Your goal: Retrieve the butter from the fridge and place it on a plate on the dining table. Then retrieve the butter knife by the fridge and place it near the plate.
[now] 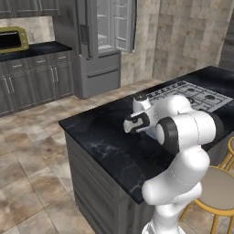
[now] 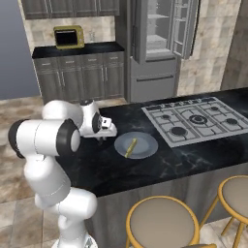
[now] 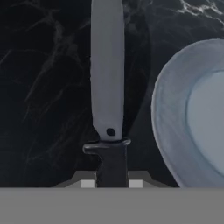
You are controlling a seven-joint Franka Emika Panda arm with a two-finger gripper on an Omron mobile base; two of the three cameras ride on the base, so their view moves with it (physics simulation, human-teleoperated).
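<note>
So the butter is already lying on the plate, a little olive-yellow bar slanted across the left half of the dish, and the plate sits on the black marbled bench just beside the gas cooktop. That half of the job looks done to me. What's in play now is the butter knife: the pincer is clenched on its dark handle, grey blade sticking straight out ahead, low over the bench and just beside the plate's rim on the side away from the cooktop. My guess is it's held flat and parallel to the rim so it can be laid down next to the plate without clipping it. Behind the bench the fridge stands with its upper doors open, well apart from all this.
</note>
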